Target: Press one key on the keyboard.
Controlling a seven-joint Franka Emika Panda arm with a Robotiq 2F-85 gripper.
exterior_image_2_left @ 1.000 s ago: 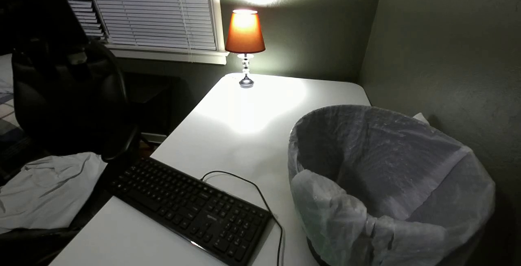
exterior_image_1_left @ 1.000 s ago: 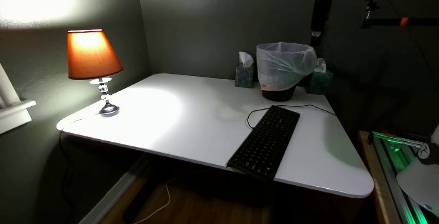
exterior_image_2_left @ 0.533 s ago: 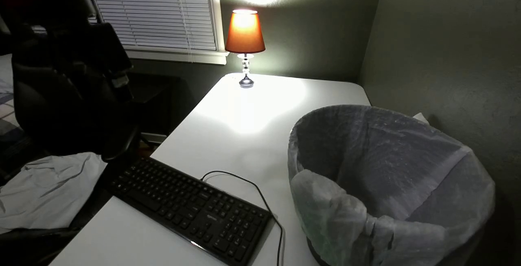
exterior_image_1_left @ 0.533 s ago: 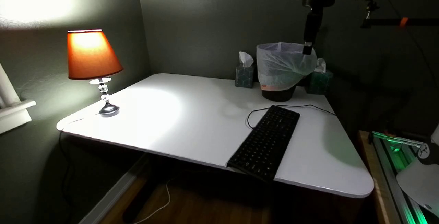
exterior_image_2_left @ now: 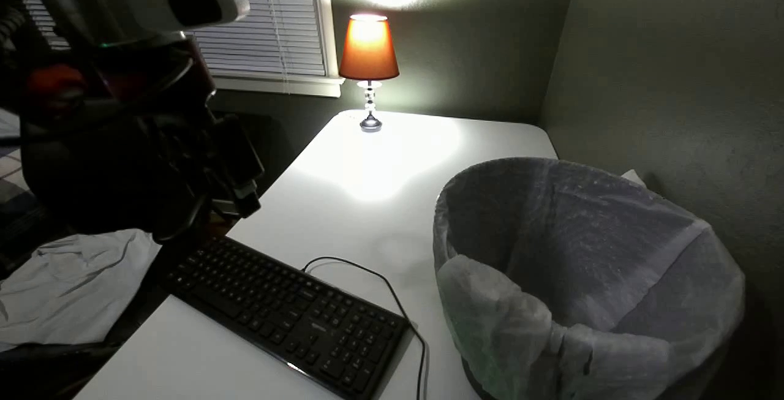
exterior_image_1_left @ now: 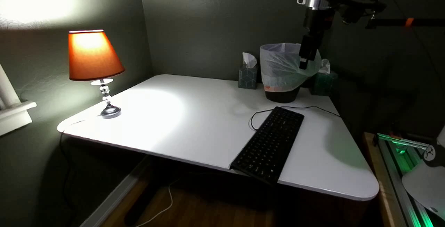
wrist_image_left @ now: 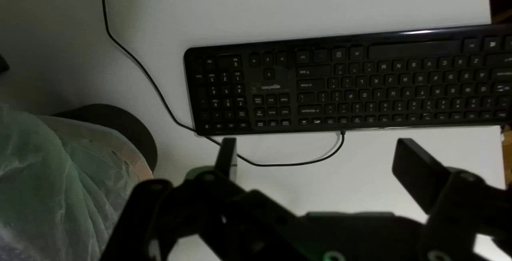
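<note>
The long black keyboard [exterior_image_1_left: 269, 143] lies on the white desk [exterior_image_1_left: 205, 115], one end jutting past the desk edge. It shows in both exterior views [exterior_image_2_left: 288, 314]. In the wrist view the keyboard [wrist_image_left: 348, 81] runs across the upper half, its right end cut off by the frame. Its thin dark cable [wrist_image_left: 280, 166] loops on the desk between the fingers. My gripper [wrist_image_left: 314, 153] is open and empty, its fingers wide apart. It hangs above the desk, apart from the keyboard. In the exterior views the gripper [exterior_image_1_left: 303, 64] is dark, and one finger hides much of it [exterior_image_2_left: 246, 198].
A bin with a white liner [exterior_image_1_left: 285, 67] stands by the keyboard's cable end; it is close on the left in the wrist view [wrist_image_left: 60, 181]. Tissue boxes [exterior_image_1_left: 247, 77] flank it. A lit orange lamp [exterior_image_1_left: 92, 56] stands at the far desk end. A chair with grey cloth [exterior_image_2_left: 73, 290] is beside the desk.
The arm has come down and inward over the desk, lower in both exterior views, and the gripper is nearer the keyboard. The keyboard, bin and lamp have not moved.
</note>
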